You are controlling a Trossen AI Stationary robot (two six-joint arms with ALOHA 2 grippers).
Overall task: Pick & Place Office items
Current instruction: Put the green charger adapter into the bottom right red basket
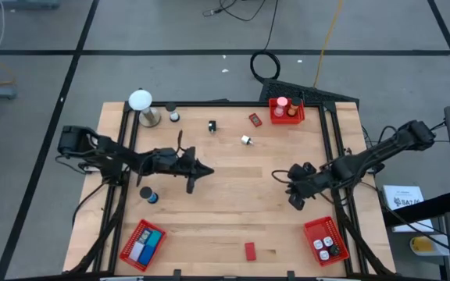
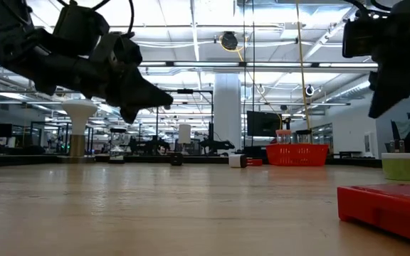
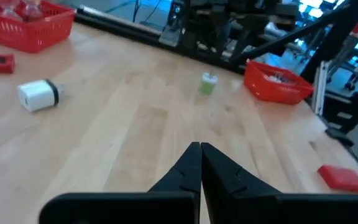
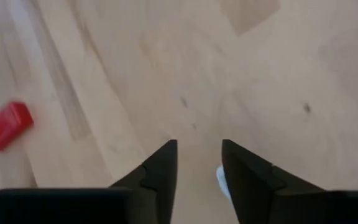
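Observation:
My left gripper (image 1: 208, 170) (image 3: 200, 150) hovers shut with nothing in it over the table's middle left, pointing toward the right. My right gripper (image 1: 294, 199) (image 4: 199, 152) stands open at the middle right, slanting down. A small green piece with a pale top (image 2: 399, 166) (image 3: 207, 85) stands on the table under it. In the right wrist view its pale top (image 4: 221, 180) shows between the fingers. Office items lie about: a white cylinder (image 3: 39, 95), a red block (image 1: 250, 250) (image 4: 5, 126), a blue roll (image 1: 148, 195), and small pieces (image 1: 212, 126) at the far side.
Red mesh baskets stand at the far right (image 1: 287, 111), near left (image 1: 141, 242) and near right (image 1: 325, 240). A white ball on a metal stand (image 1: 141, 101) is at the far left corner. Bare wood lies between the two grippers.

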